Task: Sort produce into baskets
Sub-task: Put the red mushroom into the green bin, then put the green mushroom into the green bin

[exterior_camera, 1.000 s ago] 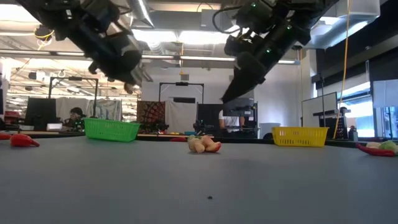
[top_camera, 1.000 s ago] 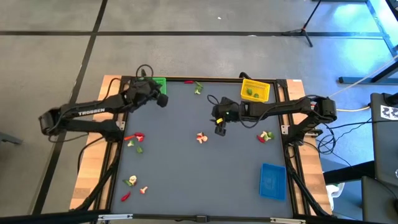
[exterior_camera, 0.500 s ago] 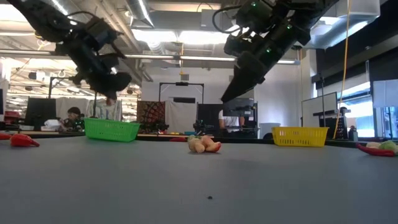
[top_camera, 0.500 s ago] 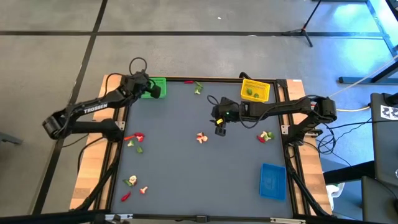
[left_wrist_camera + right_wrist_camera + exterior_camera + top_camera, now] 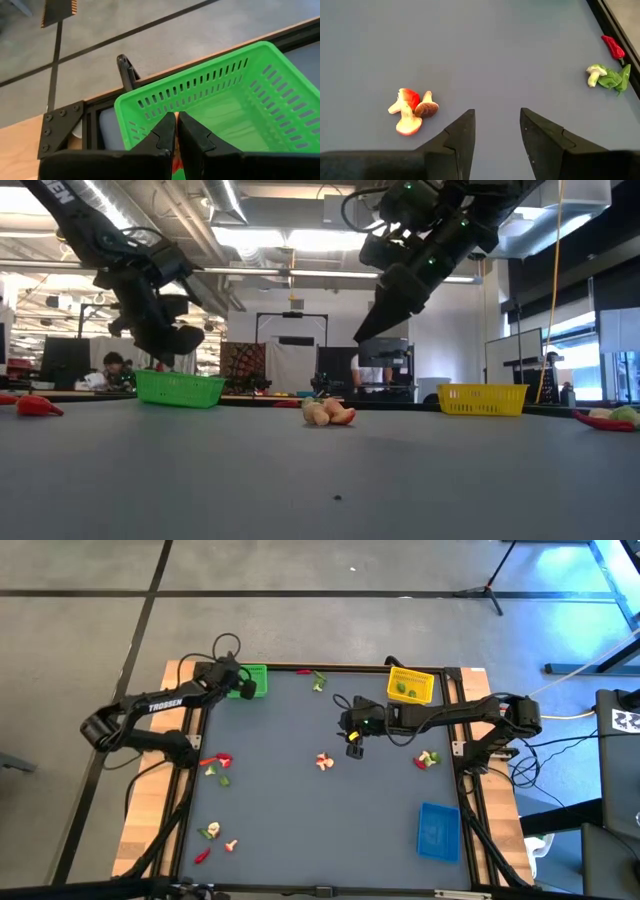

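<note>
Dark grey table (image 5: 330,800) on taped concrete floor; left gripper (image 5: 176,131) pinching something red, right gripper (image 5: 496,134) spread wide

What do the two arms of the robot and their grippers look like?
Both arms are dark, nearly black, built of jointed links. The left arm bears white TROSSEN lettering, and a black cable loops above its wrist. The left gripper and the right gripper each have two dark, wedge-shaped fingers. Small green lights glow near the right arm's wrist.

Glossy plastic mesh green basket (image 5: 240,95) (matt grey tabletop (image 5: 330,810)).
</note>
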Robot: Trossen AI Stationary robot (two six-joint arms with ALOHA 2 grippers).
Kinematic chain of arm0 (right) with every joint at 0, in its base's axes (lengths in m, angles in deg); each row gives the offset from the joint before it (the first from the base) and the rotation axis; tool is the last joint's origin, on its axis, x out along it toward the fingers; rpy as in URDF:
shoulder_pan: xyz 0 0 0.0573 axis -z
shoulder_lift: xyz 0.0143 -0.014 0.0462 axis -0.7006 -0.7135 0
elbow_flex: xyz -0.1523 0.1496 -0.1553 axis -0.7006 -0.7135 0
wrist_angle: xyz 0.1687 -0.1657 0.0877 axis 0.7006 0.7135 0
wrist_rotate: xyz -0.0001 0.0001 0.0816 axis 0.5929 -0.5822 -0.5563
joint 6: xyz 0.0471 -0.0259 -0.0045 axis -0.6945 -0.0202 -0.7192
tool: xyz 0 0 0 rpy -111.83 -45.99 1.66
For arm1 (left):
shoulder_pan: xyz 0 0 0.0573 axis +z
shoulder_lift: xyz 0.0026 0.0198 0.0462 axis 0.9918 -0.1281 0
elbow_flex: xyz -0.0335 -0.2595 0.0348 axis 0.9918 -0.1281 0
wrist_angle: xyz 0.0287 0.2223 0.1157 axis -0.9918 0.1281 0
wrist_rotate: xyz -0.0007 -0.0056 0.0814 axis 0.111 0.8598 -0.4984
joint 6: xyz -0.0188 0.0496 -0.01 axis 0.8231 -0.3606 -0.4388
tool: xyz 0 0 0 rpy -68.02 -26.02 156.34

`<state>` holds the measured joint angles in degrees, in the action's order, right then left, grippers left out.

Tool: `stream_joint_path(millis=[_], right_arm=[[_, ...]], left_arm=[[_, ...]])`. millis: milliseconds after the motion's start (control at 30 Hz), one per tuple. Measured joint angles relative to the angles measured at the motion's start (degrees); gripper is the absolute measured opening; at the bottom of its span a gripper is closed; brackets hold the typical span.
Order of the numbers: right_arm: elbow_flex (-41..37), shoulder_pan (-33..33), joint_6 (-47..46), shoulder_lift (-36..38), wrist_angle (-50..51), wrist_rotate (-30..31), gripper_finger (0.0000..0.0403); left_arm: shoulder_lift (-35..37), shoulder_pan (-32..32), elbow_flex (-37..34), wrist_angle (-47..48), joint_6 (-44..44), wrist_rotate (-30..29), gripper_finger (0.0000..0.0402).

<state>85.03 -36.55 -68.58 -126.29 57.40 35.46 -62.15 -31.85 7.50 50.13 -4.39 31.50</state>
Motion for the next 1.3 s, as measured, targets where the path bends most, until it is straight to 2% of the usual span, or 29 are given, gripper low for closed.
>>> stream_joint_path(millis=[433,700,967,1300], right_arm=[[0.0,0.0,-1.6,0.0,-0.2,0.0,0.0156],[0.0,0.0,-1.6,0.0,-0.2,0.0,0.0156],[0.0,0.0,-1.6,0.0,-0.2,0.0,0.0156],[0.0,0.0,-4.8,0.0,-2.8,1.6,0.0156]], left_arm=[[-0.3,0.0,0.0,0.0,-0.8,0.1,0.0020],[-0.2,0.0,0.0,-0.3,0.0,0.8,0.0098],[1.8,-1.0,2.0,0.3,0.5,6.9,0.0155],[3.4,-8.5,3.7,-7.0,-1.4,20.6,0.0168]])
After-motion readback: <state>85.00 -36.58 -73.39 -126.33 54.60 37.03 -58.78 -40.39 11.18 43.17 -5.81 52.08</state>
